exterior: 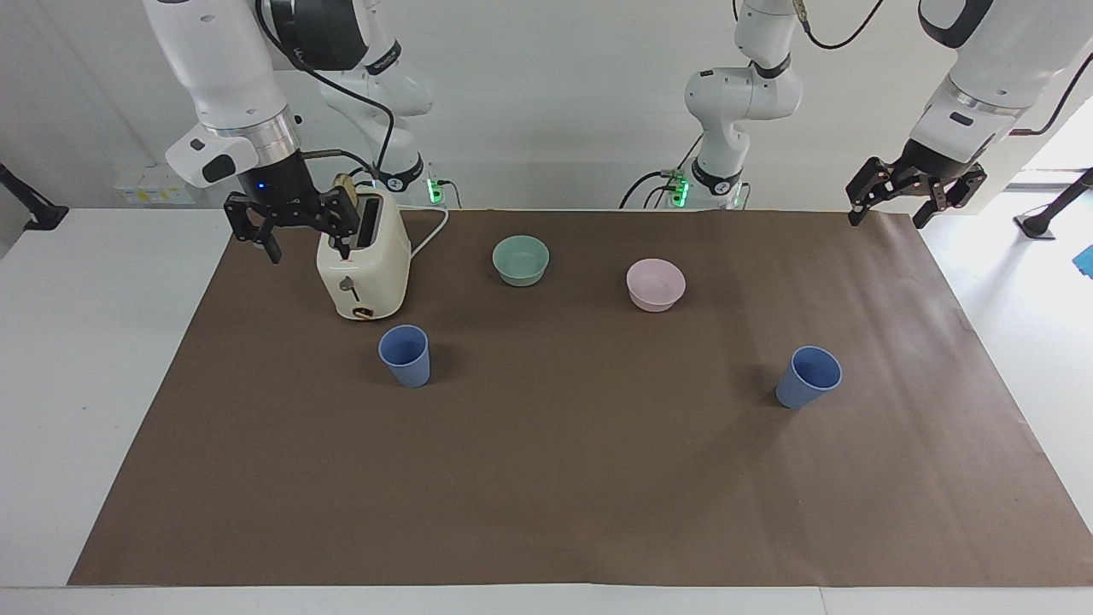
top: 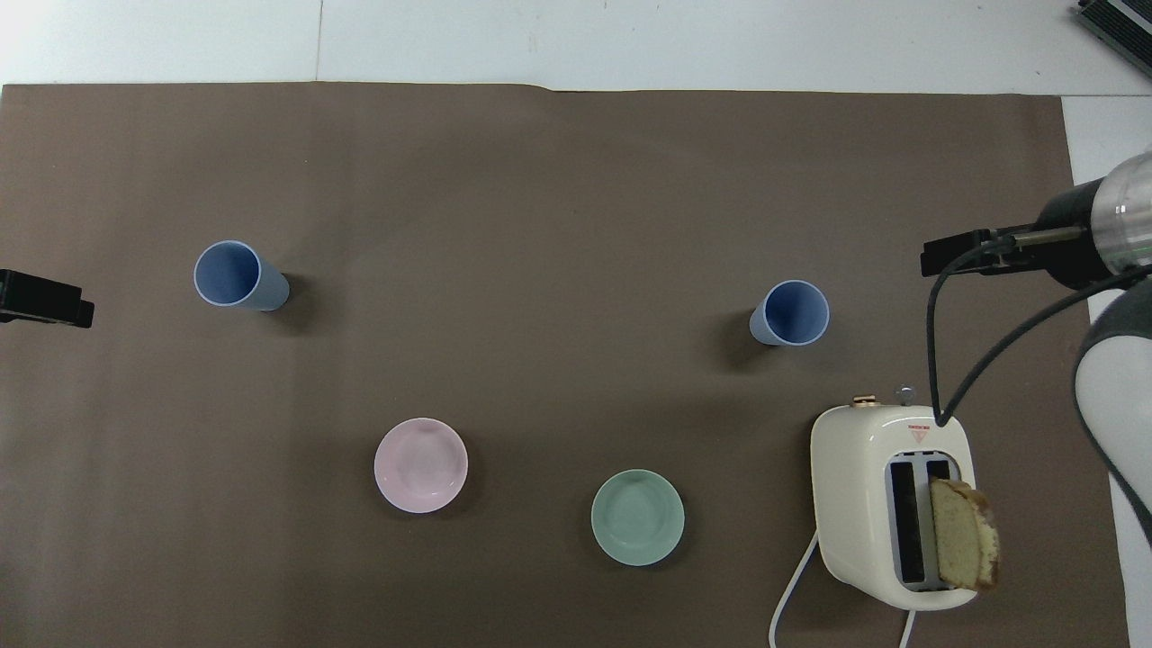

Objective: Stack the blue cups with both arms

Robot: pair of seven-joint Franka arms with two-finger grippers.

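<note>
Two blue cups stand upright and apart on the brown mat. One cup (exterior: 406, 354) (top: 792, 313) is just farther from the robots than the toaster. The other cup (exterior: 809, 376) (top: 238, 276) stands toward the left arm's end. My right gripper (exterior: 309, 243) (top: 967, 256) hangs open and empty in the air beside the toaster's top, over the mat's edge. My left gripper (exterior: 888, 213) (top: 45, 301) hangs open and empty over the mat's corner at the left arm's end, well away from both cups.
A cream toaster (exterior: 363, 265) (top: 886, 504) with a slice of bread (top: 963, 533) in one slot stands at the right arm's end. A green bowl (exterior: 521, 259) (top: 637, 517) and a pink bowl (exterior: 656, 284) (top: 420, 465) sit nearer the robots than the cups.
</note>
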